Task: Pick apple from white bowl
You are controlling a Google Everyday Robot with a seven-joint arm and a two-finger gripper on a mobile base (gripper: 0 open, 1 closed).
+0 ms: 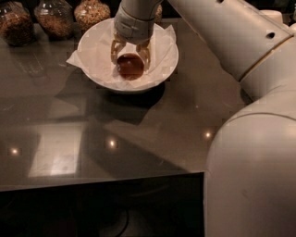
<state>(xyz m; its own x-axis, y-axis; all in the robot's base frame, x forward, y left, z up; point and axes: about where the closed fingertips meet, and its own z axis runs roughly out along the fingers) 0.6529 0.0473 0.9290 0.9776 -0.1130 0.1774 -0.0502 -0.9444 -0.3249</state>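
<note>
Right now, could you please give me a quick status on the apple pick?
Gripper down inside the white bowl, around the apple. Apple within the bowl, above its paper liner. Nothing in the way; jars stand behind.

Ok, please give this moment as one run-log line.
gripper: in bowl, shut on apple | apple: between fingers, inside bowl | jars: behind bowl
</note>
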